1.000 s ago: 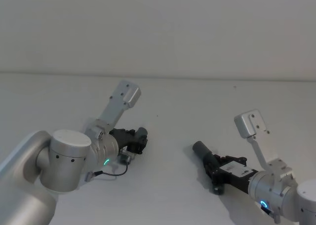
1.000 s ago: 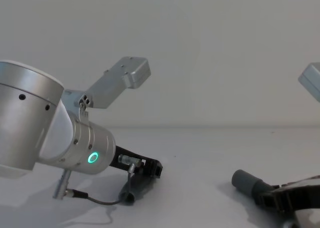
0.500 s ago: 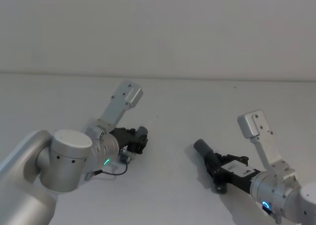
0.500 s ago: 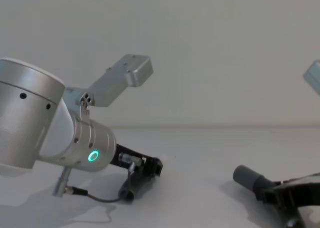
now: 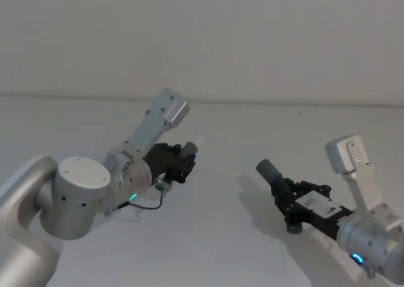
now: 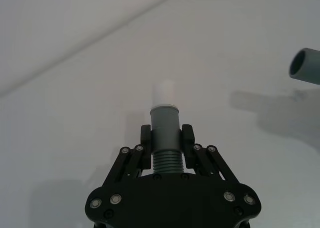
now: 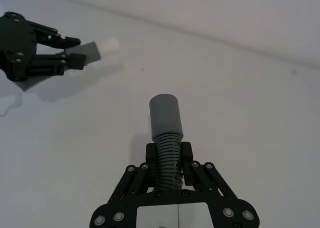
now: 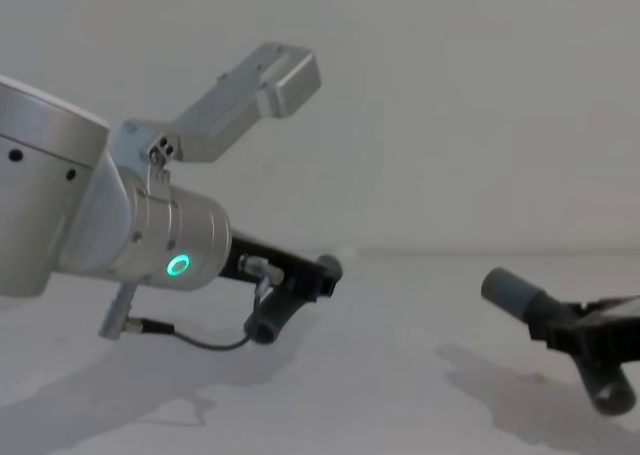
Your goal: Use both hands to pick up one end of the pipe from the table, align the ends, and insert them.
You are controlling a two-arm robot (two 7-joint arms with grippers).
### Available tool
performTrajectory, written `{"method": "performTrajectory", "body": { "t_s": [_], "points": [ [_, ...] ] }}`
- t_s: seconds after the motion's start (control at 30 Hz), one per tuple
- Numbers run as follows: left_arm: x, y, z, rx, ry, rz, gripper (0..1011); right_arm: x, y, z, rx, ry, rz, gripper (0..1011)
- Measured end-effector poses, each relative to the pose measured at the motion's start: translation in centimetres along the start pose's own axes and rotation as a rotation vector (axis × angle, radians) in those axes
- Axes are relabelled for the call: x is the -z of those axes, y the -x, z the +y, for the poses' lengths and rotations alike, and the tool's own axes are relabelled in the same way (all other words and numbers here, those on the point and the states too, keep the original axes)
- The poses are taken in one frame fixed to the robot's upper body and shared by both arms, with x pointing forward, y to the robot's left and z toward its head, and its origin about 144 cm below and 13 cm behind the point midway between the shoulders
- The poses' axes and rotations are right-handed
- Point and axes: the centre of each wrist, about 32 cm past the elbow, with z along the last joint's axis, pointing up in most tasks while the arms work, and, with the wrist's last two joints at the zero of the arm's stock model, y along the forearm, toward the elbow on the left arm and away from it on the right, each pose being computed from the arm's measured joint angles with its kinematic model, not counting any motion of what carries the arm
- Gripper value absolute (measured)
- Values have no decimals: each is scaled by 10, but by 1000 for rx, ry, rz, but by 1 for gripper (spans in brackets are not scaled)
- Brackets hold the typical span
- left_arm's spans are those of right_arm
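Jaws clamped: your left gripper [image 6: 166,136] on the tipped piece [image 6: 165,120], right gripper [image 7: 170,152] on the wide-mouthed piece [image 7: 165,115]; both now raised off the surface [image 5: 221,249], ends unaligned.

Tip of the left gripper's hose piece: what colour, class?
The tip is whitish; left wrist view shows it best.

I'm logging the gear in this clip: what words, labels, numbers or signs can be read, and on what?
No text reads clearly anywhere.
A white label on the right gripper: a few dark marks, too small to read.
The left gripper, white-tipped hose and wide-mouthed hose: no print seen.
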Motion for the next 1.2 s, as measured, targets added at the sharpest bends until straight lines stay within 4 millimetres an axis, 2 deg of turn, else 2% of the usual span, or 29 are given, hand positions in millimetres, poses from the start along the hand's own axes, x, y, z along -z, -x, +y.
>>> {"method": "performTrajectory", "body": {
  "t_s": [0.47,1.2],
  "points": [
    [-7,-15,12,137,114,-106,346,-2,-27,-19,-94,-92,-125,290],
    [-17,-62,28,421,201,-287,346,-11,-66,-42,-322,-156,-384,290]
  ]
}}
